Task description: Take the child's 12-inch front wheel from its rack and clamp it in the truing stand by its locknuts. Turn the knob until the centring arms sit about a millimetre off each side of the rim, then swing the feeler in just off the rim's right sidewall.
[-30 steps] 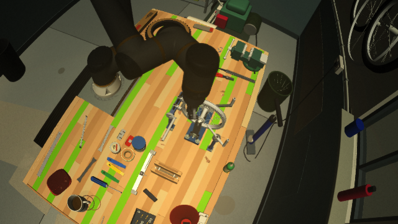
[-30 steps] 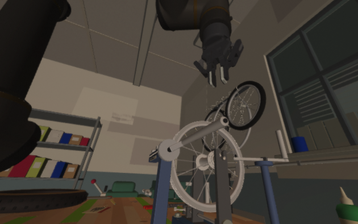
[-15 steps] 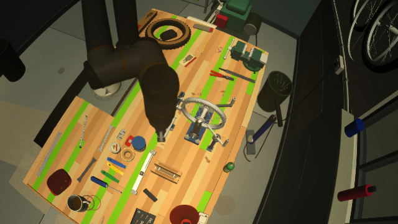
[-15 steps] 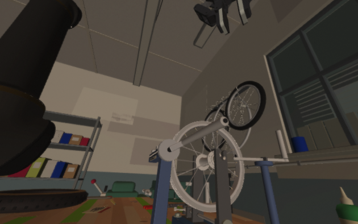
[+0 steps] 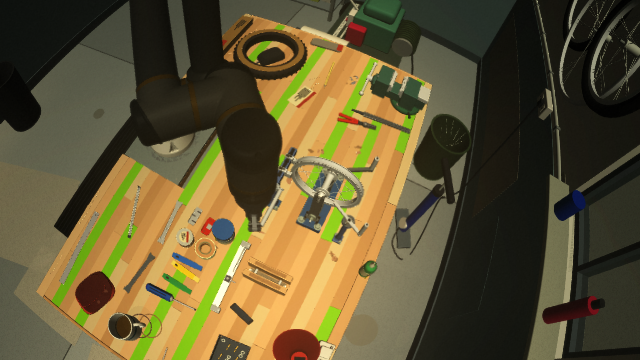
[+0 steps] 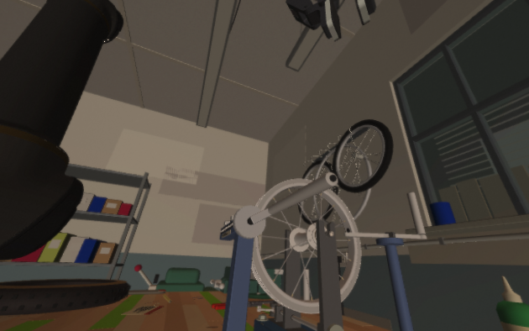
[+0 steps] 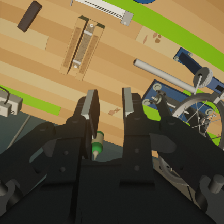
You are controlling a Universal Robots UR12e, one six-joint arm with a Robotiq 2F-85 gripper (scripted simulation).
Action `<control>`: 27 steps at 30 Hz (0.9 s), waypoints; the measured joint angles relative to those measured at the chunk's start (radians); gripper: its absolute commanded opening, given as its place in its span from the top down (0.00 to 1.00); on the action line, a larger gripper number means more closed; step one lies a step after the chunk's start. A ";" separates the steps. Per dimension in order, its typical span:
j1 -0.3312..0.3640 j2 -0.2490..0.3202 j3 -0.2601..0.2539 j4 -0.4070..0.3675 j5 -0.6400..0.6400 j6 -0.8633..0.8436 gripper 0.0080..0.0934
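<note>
The small silver-rimmed wheel (image 5: 327,179) sits upright in the blue truing stand (image 5: 316,210) at the middle of the bench, its hub between the grey uprights (image 6: 325,269). A grey bar with a knob (image 6: 248,221) crosses in front of the rim, and the knurled knob (image 7: 206,76) shows beside it in the wrist camera. My gripper (image 5: 255,222) hangs high over the bench to the left of the stand, partly closed and holding nothing (image 7: 107,103). In the second side camera the gripper (image 6: 331,19) is near the ceiling.
Behind the stand are a green vise (image 5: 400,89), a tyre (image 5: 270,53) and red pliers (image 5: 352,120). A wooden jig (image 5: 267,275), a white rule (image 5: 230,275) and small tools (image 5: 200,240) lie on the near side. A green bottle (image 5: 368,268) stands at the bench's right edge.
</note>
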 measured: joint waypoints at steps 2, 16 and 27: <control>-0.002 0.003 -0.002 0.008 0.003 -0.002 0.77; -0.043 0.090 -0.050 0.205 0.081 -0.042 0.77; -0.109 0.229 -0.128 0.521 0.205 -0.106 0.77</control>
